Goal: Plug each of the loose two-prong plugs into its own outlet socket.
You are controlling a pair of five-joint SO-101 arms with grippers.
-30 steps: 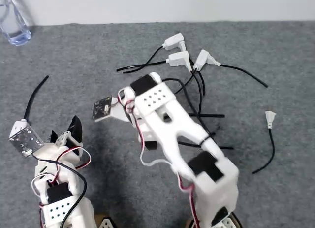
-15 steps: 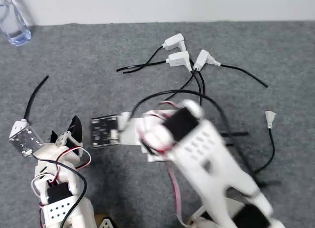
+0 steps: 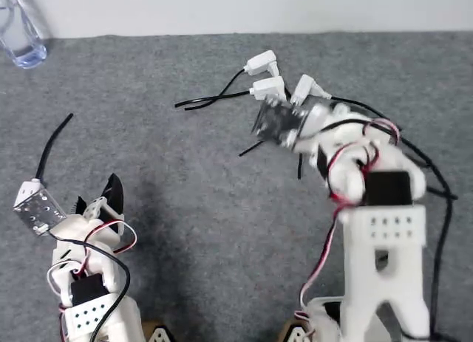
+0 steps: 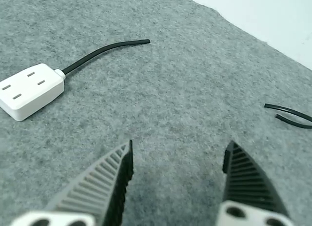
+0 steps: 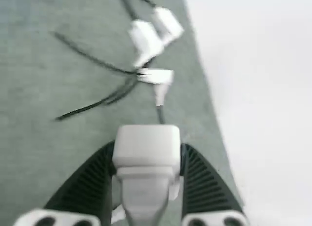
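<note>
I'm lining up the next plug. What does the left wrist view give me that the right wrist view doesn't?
Left wrist view's own: the white outlet socket lying flat with its black cord, two loose black cable ends, and the left gripper open, holding nothing. Right wrist view's own: the right gripper shut on a white block, too blurred to call plug or socket, with three white plugs ahead of it. Shared: the grey mat and its edge against a white surface.
</note>
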